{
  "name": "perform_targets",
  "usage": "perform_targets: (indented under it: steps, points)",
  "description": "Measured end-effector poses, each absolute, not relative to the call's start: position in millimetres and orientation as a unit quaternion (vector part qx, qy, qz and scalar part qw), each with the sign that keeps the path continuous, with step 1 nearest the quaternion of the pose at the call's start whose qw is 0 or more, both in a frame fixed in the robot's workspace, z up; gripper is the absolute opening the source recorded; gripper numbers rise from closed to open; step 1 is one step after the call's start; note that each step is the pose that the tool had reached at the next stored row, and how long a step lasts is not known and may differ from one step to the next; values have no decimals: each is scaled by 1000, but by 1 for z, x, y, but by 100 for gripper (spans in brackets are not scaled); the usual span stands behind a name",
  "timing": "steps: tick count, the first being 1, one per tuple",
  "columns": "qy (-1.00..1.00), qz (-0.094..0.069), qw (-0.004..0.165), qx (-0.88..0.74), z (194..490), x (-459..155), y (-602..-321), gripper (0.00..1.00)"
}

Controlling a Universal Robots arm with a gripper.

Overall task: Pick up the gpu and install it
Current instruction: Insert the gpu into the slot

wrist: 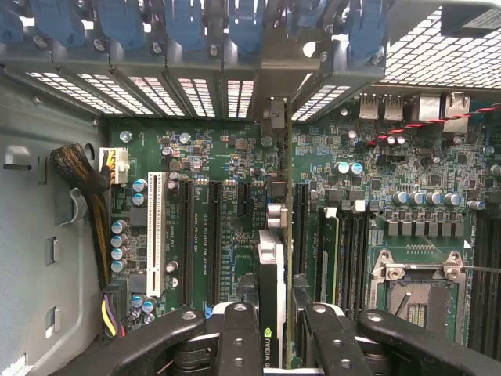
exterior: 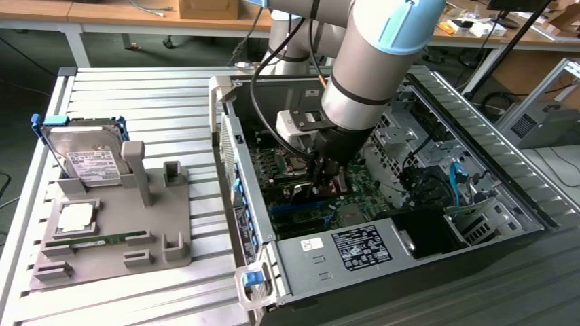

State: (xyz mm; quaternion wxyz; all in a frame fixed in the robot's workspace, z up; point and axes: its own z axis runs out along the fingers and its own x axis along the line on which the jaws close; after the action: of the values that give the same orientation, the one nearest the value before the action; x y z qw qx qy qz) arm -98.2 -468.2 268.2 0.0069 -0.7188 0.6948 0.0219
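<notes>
The gpu [wrist: 273,266] stands on edge between my gripper's [wrist: 274,317] two black fingers [wrist: 238,329], which are shut on it. I look along its thin top edge, and its silver bracket end [wrist: 275,110] reaches toward the case's rear slot openings. It sits low over the green motherboard [wrist: 203,211], among the long black expansion slots [wrist: 213,235]. In the exterior view the gripper [exterior: 327,178] is deep inside the open computer case [exterior: 238,146], just above the board.
A white slot [wrist: 155,235], an empty processor socket [wrist: 415,294] and a cable bundle [wrist: 86,188] surround the card. Left of the case, a grey holder [exterior: 168,224] carries a hard drive [exterior: 86,153], a processor [exterior: 75,216] and a memory stick [exterior: 100,239]. The power supply [exterior: 349,251] fills the near corner.
</notes>
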Motion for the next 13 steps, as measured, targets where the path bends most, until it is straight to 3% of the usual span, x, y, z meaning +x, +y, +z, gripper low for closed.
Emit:
perform_targets:
  steps: [13]
  points:
    - [699, 22, 7, -715, 268, -98, -468, 27]
